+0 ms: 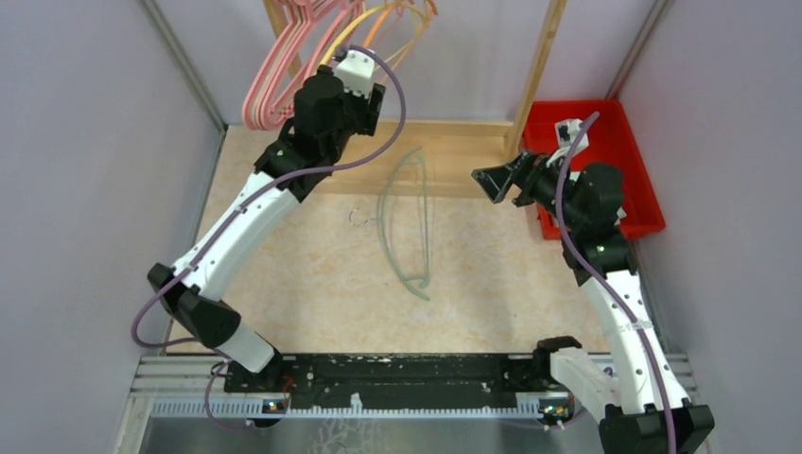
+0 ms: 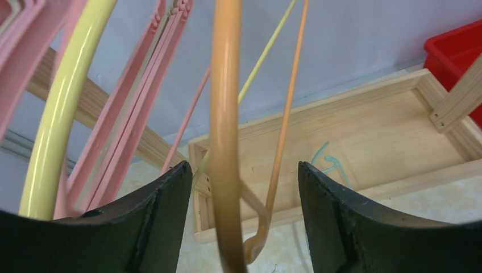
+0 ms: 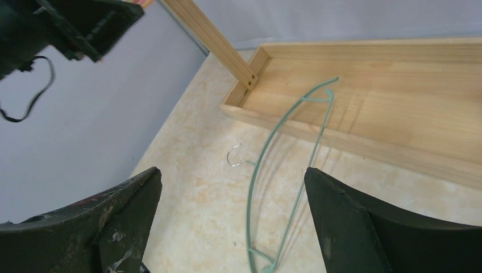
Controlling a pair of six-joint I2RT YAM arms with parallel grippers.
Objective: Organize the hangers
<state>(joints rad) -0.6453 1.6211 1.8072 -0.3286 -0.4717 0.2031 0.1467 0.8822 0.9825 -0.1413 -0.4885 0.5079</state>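
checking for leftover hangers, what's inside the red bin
Only bare red floor shows inside the red bin. The right arm covers its left side and near corner, so that part cannot be checked.

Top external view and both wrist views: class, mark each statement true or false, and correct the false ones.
1. A pale green hanger lies on the table, one end over the wooden rack base. True.
2. The right arm's jaws are shut on it. False: they stand open, holding nothing.
3. An orange hanger passes between the left arm's open jaws. True.
4. The pink hangers lie on the table. False: they hang up high beside the left arm.
5. The red bin holds hangers. False: none shows in it.
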